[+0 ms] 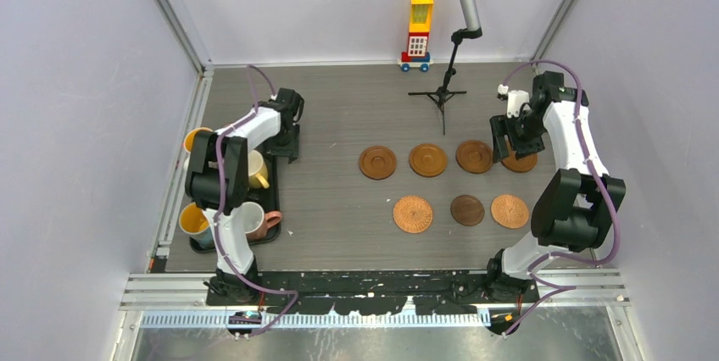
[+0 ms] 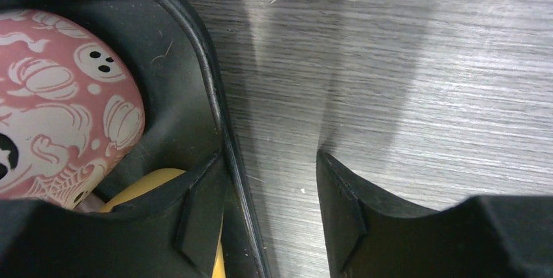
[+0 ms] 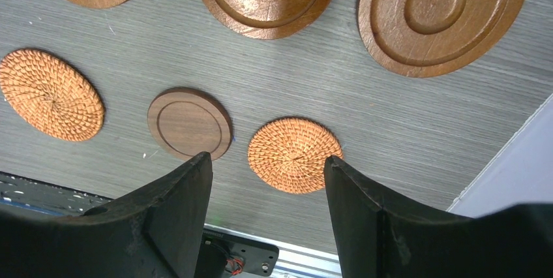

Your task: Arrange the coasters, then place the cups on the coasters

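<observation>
Left gripper (image 2: 270,160) spread astride tray rim (image 2: 214,95), pinching nothing I can see. Pink patterned cup (image 2: 59,108) lies just inside.

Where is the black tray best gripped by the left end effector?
Grip the black tray by its thin raised rim near the far right corner, from above, straddling it: the upright wall suits a pinch, while mugs crowd the inside.

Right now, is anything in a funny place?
Yes. The left gripper straddles the rim of the black tray: one finger inside, by the pink patterned mug, one outside over the table. No mug sits between them.
</observation>
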Controlling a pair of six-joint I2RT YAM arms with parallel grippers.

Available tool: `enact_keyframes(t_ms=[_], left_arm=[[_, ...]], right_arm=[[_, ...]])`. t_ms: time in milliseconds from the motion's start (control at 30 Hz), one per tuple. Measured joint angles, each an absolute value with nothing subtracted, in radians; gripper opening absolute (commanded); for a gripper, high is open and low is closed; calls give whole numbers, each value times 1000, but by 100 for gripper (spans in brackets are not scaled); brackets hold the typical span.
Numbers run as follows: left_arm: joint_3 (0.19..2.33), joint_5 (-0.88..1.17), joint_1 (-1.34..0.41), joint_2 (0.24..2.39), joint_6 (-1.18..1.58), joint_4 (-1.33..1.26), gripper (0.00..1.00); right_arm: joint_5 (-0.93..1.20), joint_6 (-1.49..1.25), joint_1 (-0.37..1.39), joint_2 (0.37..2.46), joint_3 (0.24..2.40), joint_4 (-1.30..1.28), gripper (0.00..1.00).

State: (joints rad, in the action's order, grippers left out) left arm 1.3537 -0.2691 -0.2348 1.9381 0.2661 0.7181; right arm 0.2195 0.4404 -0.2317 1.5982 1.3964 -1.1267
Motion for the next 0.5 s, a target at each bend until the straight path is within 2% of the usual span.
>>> enact_keyframes(t_ms=[67, 233, 400, 500], left_arm=[[1356, -266, -234, 1943, 267, 719, 47], [1356, -270, -221, 1944, 268, 723, 23], [1357, -292, -222, 1944, 266, 735, 6], [1372, -278, -240, 1949, 300, 762, 1]], right_arm=[[216, 440, -232, 1599, 1400, -1126, 68], [207, 440, -232, 1606, 1404, -1128, 68], [207, 439, -232, 1612, 1408, -1131, 68], [207, 438, -232, 1612, 1411, -1130, 68]])
